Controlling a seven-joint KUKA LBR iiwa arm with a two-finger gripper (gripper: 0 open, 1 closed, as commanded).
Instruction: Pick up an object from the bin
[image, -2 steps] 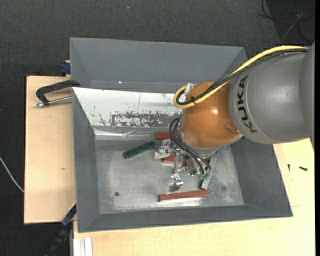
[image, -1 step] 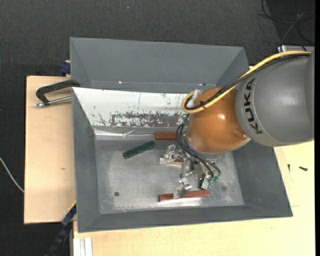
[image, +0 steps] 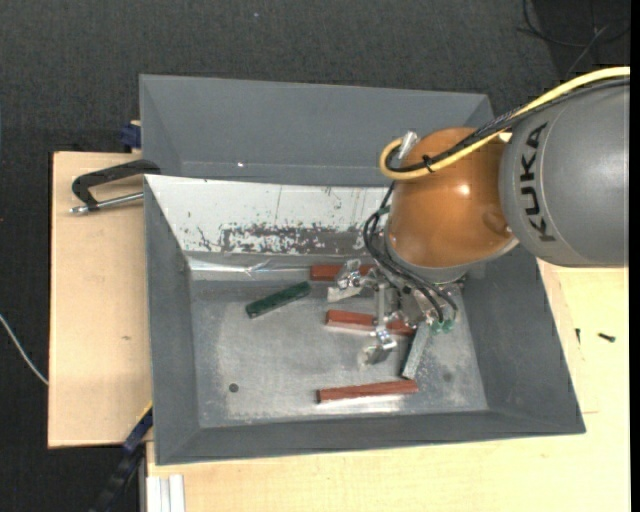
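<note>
Bars lay loose in the bin (image: 170, 350): 1 long red bar (image: 365, 393) nearest the front wall. Beyond it the pincer (image: 380, 330) hung over a shorter red bar (image: 347, 320) mid-bin; its opening could not be told. Centring across that bar's narrow width would likely grip best.

The orange cover (image: 440, 215) on the wrist blocks the back right corner of the bin (image: 170, 330), so the floor under it is hidden. The arm (image: 575, 180) runs off the right edge. The hand (image: 378, 322) is a tangle of metal and cables and covers the right end of the red-brown bar (image: 345, 320) in the middle. Another red-brown piece (image: 324, 271) by the back wall is half tucked behind it, same for the top end of the grey strip (image: 414, 356). Tiny dark speck (image: 233, 389) front left, too small to tell what it is.
</note>
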